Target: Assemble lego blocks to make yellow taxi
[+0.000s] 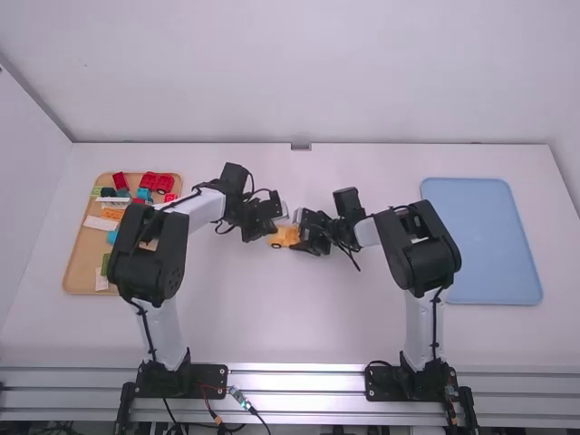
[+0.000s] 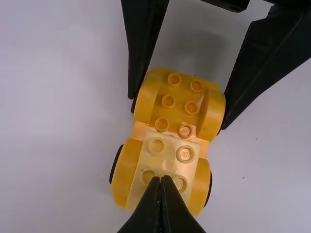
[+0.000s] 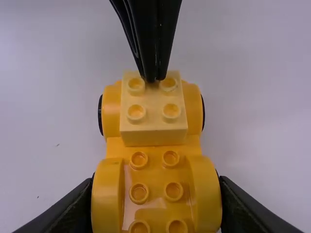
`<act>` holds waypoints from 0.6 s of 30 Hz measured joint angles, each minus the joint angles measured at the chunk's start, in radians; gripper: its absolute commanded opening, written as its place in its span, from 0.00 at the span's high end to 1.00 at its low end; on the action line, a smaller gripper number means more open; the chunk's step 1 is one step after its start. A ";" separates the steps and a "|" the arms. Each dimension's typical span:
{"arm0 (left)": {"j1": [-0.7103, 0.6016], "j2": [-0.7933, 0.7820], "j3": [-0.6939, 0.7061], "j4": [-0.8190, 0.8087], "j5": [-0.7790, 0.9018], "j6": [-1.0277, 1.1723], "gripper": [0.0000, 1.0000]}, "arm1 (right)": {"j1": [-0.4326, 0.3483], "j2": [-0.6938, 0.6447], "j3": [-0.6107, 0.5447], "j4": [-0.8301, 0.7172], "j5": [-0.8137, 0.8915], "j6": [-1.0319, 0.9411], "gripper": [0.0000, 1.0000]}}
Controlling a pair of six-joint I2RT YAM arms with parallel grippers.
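High view: white table (image 1: 245, 317), pale walls (image 1: 290, 82); left gripper (image 1: 273, 227) closed, right gripper (image 1: 301, 239) holding car (image 1: 282, 237).

From here the car base (image 3: 154, 174) glows warm orange-yellow, the block (image 3: 153, 137) a paler, creamy yellow; left hand (image 1: 272, 221) and right hand (image 1: 303, 239) look black, the table (image 1: 317, 317) white, the right tray (image 1: 480, 245) plain light blue, the left tray (image 1: 81, 267) tan, its bricks (image 1: 157, 182) red, green, blue
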 measured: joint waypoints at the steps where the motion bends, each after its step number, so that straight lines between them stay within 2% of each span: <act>1: -0.003 0.000 0.007 -0.013 -0.009 0.000 0.98 | 0.000 0.000 0.000 -0.001 -0.001 -0.001 0.41; 15: -0.006 -0.042 0.029 -0.043 -0.016 0.000 0.97 | 0.000 0.000 0.000 0.009 0.014 0.005 0.41; 18: 0.035 -0.137 0.029 -0.071 -0.016 0.000 0.87 | 0.000 0.000 0.000 0.008 0.014 0.006 0.41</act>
